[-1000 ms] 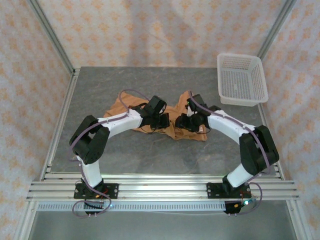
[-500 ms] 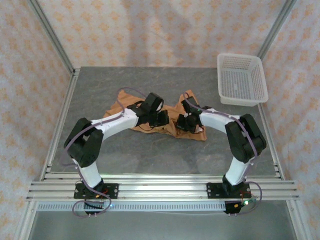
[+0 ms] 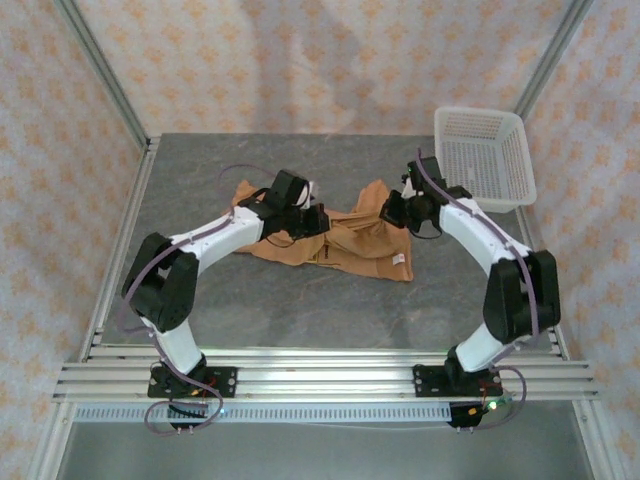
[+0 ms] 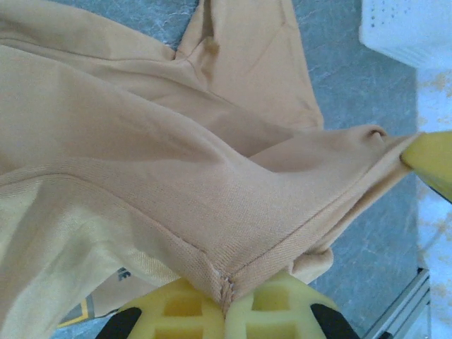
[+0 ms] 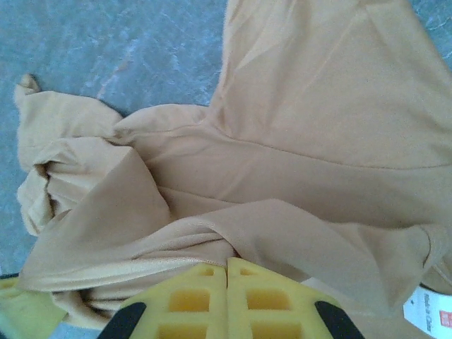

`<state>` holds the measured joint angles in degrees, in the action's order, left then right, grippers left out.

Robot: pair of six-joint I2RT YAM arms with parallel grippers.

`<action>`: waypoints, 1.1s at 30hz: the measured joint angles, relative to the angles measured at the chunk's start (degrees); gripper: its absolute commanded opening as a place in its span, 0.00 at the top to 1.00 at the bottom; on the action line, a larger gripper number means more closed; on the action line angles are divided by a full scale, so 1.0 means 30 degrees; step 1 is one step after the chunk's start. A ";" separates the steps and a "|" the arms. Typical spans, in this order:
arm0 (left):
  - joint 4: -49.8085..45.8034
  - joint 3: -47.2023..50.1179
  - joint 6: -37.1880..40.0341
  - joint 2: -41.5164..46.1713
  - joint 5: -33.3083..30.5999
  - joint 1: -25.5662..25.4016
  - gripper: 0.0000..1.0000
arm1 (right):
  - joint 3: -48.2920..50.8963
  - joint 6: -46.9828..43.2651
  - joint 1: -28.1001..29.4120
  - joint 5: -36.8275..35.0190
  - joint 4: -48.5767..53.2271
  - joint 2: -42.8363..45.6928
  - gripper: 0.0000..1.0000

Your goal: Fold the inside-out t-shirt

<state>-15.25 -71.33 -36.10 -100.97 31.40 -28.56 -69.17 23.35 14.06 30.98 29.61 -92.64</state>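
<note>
- Left pincer (image 4: 227, 291): yellow fingers pressed together, clamped on a stitched seam corner of the t-shirt (image 3: 350, 243). The cloth fans up and away from the pinch.
- Right pincer (image 5: 227, 272): fingers together as well, with a fold of the same t-shirt caught at their tips.
- From above, the two pincers sit near each other over the middle of the table (image 3: 300, 310), left one at the garment's left-centre, right one at its upper right edge.
- T-shirt: orange-tan, lying rumpled on the grey table between the arms. A band of cloth is drawn taut between the two pinch points.
- One part is bunched up on the left in the right wrist view; a flatter panel spreads toward the near right.
- Small white label (image 3: 400, 260) shows at the garment's near right corner, resting on the table.
- White mesh basket (image 3: 482, 155) stands at the far right of the table, apart from the shirt.
</note>
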 measured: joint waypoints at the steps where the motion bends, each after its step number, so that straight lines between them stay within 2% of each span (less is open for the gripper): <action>1: -0.0036 0.0000 0.0189 -0.0197 -0.0022 0.0007 0.59 | -0.0219 -0.0015 -0.0007 0.0066 -0.0007 -0.0532 1.00; 4: -0.0699 0.0015 0.0663 -0.0663 -0.0313 0.0168 0.40 | -0.0736 0.0007 -0.0306 -0.0022 -0.0007 -0.1880 1.00; 5: -0.0823 0.0044 0.0772 -0.0743 -0.0444 0.0204 0.38 | -0.0831 0.0058 -0.0408 -0.0022 -0.0015 -0.2120 1.00; 7: -0.0984 0.0080 0.0670 -0.0772 -0.0663 0.0233 0.39 | -0.0998 0.0138 -0.0546 -0.0007 -0.0022 -0.2441 1.00; 12: -0.0393 0.0240 -0.0918 -0.0780 -0.0860 -0.0663 0.50 | -0.1275 0.0211 -0.0255 0.0131 -0.0095 -0.2463 1.00; 16: 0.0291 -0.0248 -0.2215 -0.1341 -0.1166 -0.1953 0.48 | -0.1275 0.0219 -0.0117 0.0182 -0.0175 -0.2419 1.00; 20: 0.0342 -0.2229 -0.3038 -0.3424 -0.1501 -0.3038 0.45 | -0.1275 0.0219 -0.0117 0.0189 -0.0168 -0.2419 1.00; 25: -0.0022 -0.3628 -0.3621 -0.5479 -0.1931 -0.3359 0.46 | -0.1275 0.0219 -0.0117 0.0182 -0.0175 -0.2382 1.00; 27: -0.0306 -0.4124 -0.3825 -0.6084 -0.2149 -0.3359 0.59 | -0.1275 0.0219 -0.0117 0.0182 -0.0168 -0.2331 1.00; 29: -0.0648 -0.4517 -0.3949 -0.6477 -0.2310 -0.3359 0.85 | -0.1275 0.0211 -0.0117 0.0182 -0.0168 -0.2288 1.00; 30: -0.0838 -0.4648 -0.4044 -0.6586 -0.2499 -0.3359 0.95 | -0.1275 0.0211 -0.0117 0.0175 -0.0168 -0.2280 1.00; 31: -0.1027 -0.4714 -0.3978 -0.6608 -0.2608 -0.3359 1.00 | -0.1275 0.0204 -0.0117 0.0175 -0.0168 -0.2280 1.00; 33: -0.1464 -0.4758 -0.3876 -0.6513 -0.2892 -0.3359 1.00 | -0.1275 0.0189 -0.0153 0.0109 -0.0160 -0.2280 1.00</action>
<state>-19.64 -85.60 -47.72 -120.51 22.72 -38.63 -72.99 23.92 13.61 31.31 29.12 -99.48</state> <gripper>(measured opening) 0.057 0.041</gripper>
